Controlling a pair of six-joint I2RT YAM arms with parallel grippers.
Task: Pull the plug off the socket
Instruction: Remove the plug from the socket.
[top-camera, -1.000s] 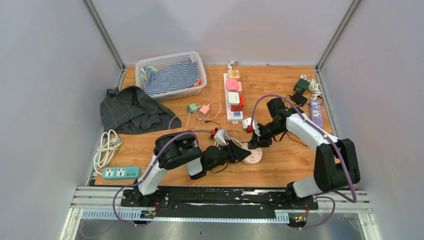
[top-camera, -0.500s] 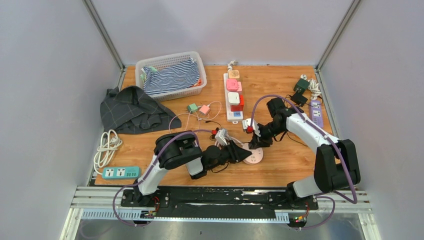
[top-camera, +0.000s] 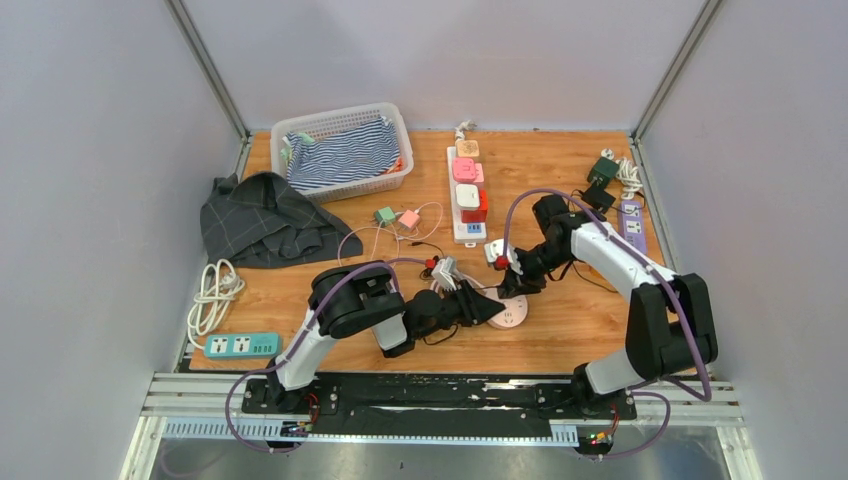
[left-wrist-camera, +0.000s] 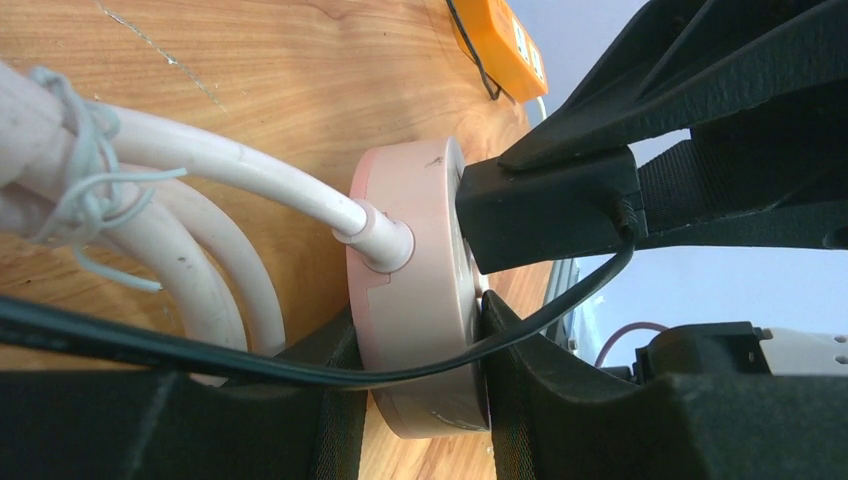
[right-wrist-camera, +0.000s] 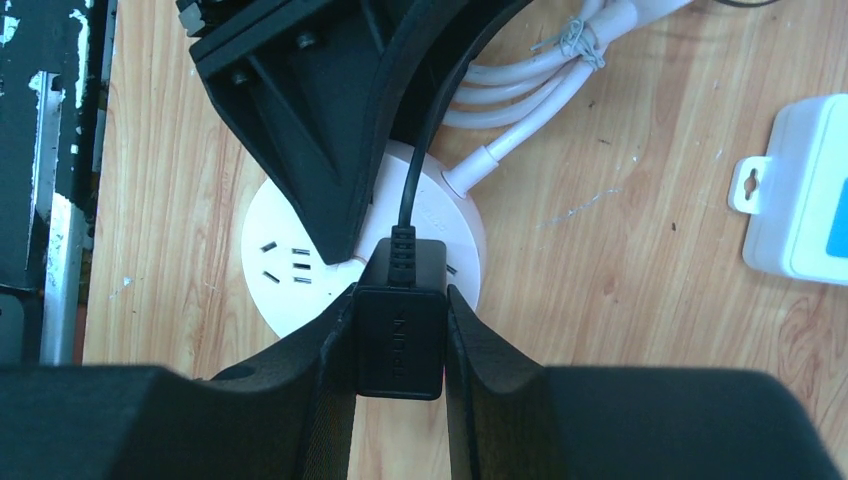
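The right gripper (right-wrist-camera: 400, 392) clamps the matte black boxy plug (right-wrist-camera: 400, 325), seated at 5 o'clock on the smooth round pink-sided socket (right-wrist-camera: 285, 250), its long axis 12-to-6 with the ribbed cord (right-wrist-camera: 415, 150) at 12, while the left gripper (left-wrist-camera: 420, 405) pinches the socket's top and underside.

The wooden bench (top-camera: 560, 335) carries a white plastic basket (top-camera: 335, 113) at the upper left, with a dark grey checked cloth (top-camera: 262, 222) just below it. At the left edge lie a coiled white cable (top-camera: 213, 295) and, lower, a teal power strip (top-camera: 242, 345). A long white power strip (top-camera: 466, 190) runs down from the upper centre. A small green adapter (top-camera: 385, 214) and a pink adapter (top-camera: 408, 218) sit left of it. A round pink socket (top-camera: 512, 316) lies at lower centre. A purple power strip (top-camera: 631, 222) and dark green adapters (top-camera: 602, 170) occupy the upper right.
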